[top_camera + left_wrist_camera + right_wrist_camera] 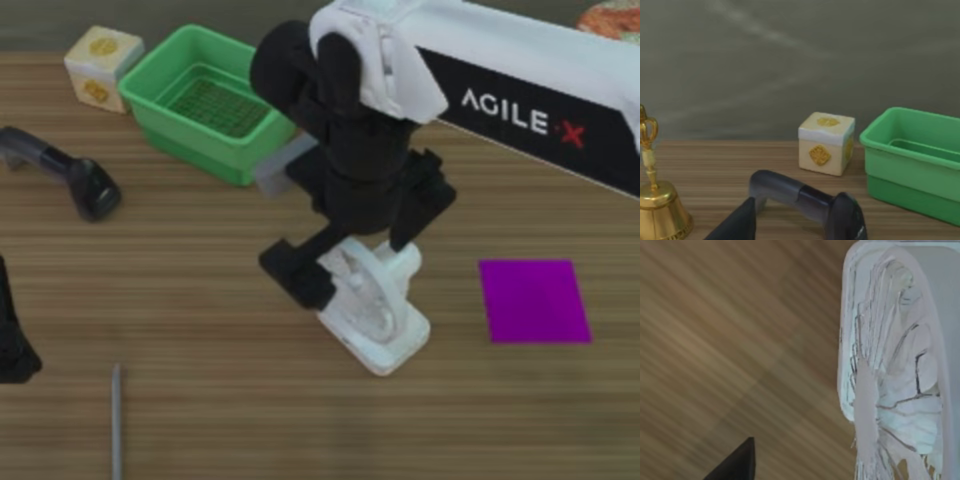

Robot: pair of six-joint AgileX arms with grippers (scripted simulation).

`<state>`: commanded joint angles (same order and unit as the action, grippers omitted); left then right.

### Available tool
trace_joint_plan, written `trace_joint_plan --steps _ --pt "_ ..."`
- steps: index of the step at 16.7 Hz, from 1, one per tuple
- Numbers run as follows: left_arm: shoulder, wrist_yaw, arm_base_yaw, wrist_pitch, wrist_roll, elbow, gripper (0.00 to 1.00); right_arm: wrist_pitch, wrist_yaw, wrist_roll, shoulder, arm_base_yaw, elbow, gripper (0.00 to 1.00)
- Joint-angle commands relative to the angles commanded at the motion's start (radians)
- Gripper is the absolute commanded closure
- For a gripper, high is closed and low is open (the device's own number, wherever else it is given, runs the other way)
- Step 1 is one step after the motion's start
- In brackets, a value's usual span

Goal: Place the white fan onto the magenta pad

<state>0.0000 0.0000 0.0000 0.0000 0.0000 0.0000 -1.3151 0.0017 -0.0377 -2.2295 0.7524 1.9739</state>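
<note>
The white fan [378, 305] stands upright on the wooden table near the middle of the top view, its round grille edge-on above its base. My right gripper [355, 245] hangs open directly over it, one black finger on each side of the grille's top, apart from it. In the right wrist view the fan's cage [895, 365] fills one side and a single dark fingertip [737, 465] shows over bare wood. The magenta pad [533, 300] lies flat to the fan's right with nothing on it. My left gripper [12, 340] is parked at the table's left edge.
A green basket [205, 100], a cream box with gold emblems [102, 62] and a black handheld scanner [70, 175] sit at the back left. A grey camera sits on the right arm. A thin grey stick [117, 420] lies front left. A gold bell [657, 210] stands nearby.
</note>
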Motion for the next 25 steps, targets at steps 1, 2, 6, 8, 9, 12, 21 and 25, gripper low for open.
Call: trace_joint_plan --steps 1,2,6,8,9,12,21,25 --pt "0.0 0.0 0.0 0.0 0.0 0.0 0.0 0.0 0.0 0.0 0.0 0.0 0.0 0.0" --pt "0.0 0.0 0.0 0.0 0.0 0.0 0.0 0.0 0.0 0.0 0.0 0.0 0.0 0.08" --pt "0.0 0.0 0.0 0.0 0.0 0.0 0.0 0.0 0.0 0.0 0.0 0.0 0.0 0.38" --pt "0.0 0.0 0.0 0.0 0.0 0.0 0.0 0.0 0.0 0.0 0.0 0.0 0.0 0.53" --pt "0.0 0.0 0.0 0.0 0.0 0.0 0.0 0.0 0.0 0.0 0.0 0.0 0.0 0.6" --pt "0.0 0.0 0.0 0.0 0.0 0.0 0.0 0.0 0.0 0.0 0.0 0.0 0.0 0.83" --pt "0.0 0.0 0.0 0.0 0.0 0.0 0.0 0.0 0.0 0.0 0.0 0.0 0.0 1.0" --pt "0.0 0.0 0.0 0.0 0.0 0.0 0.0 -0.017 0.001 0.0 0.003 -0.002 0.018 1.0"
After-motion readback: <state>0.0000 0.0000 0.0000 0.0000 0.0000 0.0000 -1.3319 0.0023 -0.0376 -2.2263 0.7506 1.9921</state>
